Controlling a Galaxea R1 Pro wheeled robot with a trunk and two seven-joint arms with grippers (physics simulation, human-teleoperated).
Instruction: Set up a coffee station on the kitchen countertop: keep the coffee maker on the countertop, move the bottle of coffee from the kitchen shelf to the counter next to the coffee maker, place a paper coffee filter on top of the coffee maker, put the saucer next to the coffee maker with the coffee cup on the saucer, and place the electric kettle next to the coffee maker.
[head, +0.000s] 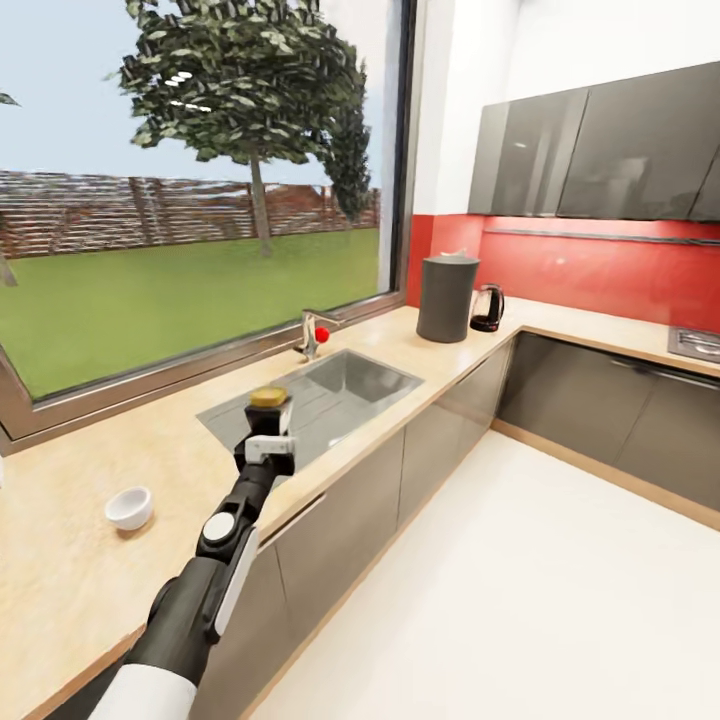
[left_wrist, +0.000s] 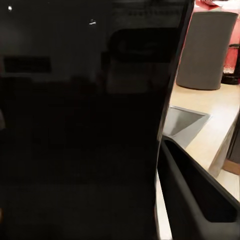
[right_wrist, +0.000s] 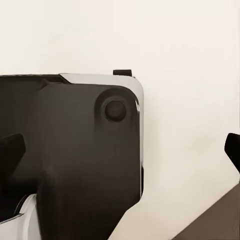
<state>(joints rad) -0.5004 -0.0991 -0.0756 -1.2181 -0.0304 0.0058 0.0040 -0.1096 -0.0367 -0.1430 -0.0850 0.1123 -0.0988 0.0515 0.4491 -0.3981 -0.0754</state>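
My left gripper (head: 268, 432) is held out over the front edge of the sink, shut on the bottle of coffee (head: 268, 403), a dark jar with a yellow lid. In the left wrist view the dark bottle (left_wrist: 85, 125) is pressed against one black finger (left_wrist: 200, 200). The grey cylindrical coffee maker (head: 446, 297) (left_wrist: 207, 50) stands in the counter's far corner, with the black electric kettle (head: 487, 308) (left_wrist: 231, 62) just beside it. A small white coffee cup (head: 129, 507) sits on the near counter, left of my arm. My right gripper (right_wrist: 120, 150) is open, pointing at my own dark body.
A steel sink (head: 345, 385) with a faucet (head: 312, 333) lies between my arm and the coffee maker. The beige countertop (head: 80, 560) runs along the window and turns right under grey cabinets, where a cooktop (head: 697, 343) sits. White floor lies to the right.
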